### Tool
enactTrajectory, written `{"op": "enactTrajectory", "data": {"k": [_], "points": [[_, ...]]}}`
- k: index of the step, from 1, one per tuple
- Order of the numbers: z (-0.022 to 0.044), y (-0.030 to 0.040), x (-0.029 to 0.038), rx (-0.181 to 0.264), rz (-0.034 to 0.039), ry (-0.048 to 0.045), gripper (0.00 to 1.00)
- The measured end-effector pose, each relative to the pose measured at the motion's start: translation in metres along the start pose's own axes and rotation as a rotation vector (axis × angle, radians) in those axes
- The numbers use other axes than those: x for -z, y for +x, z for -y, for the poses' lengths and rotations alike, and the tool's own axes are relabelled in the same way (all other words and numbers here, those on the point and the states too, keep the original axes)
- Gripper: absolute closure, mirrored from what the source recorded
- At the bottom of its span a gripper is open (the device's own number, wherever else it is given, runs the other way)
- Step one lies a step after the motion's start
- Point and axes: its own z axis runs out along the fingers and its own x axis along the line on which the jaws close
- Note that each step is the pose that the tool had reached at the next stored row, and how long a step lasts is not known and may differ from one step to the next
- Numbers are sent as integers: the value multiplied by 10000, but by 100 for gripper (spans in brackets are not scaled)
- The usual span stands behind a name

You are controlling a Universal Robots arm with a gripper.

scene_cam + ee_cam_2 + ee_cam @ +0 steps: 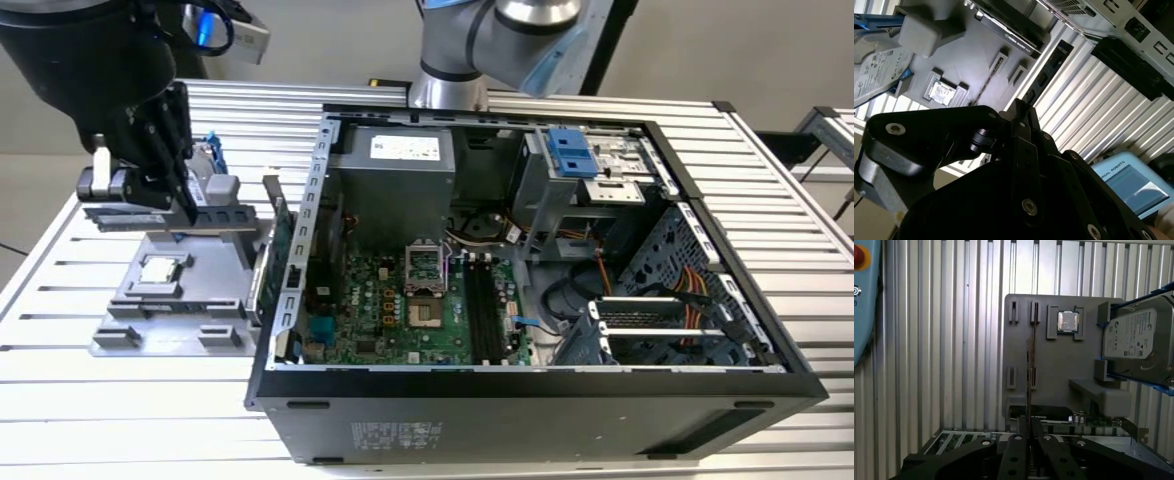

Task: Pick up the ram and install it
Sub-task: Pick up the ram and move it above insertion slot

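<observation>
Gripper (1029,438): we see it narrow, fingertips almost together.
Ram (1030,360): we find it held between the fingertips, above the gray holder (1054,365).

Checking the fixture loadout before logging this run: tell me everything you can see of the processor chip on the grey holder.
The processor chip is a small square with a silver, metal-looking top. It lies flat, face up, in a recess of the grey holder, between two raised grey side walls. The holder sits on the slatted table, at the exterior view's left of the open computer case. The hard drive in its blue frame is nearby, apart from it. Only the holder touches the chip.
</observation>
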Motion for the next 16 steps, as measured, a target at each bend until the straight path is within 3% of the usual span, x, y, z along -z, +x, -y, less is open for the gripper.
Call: {"op": "enactTrajectory", "data": {"k": [5,16], "points": [[81,2,-1,0,1,-2,100],[127,2,-1,-2,1,-1,100]]}}
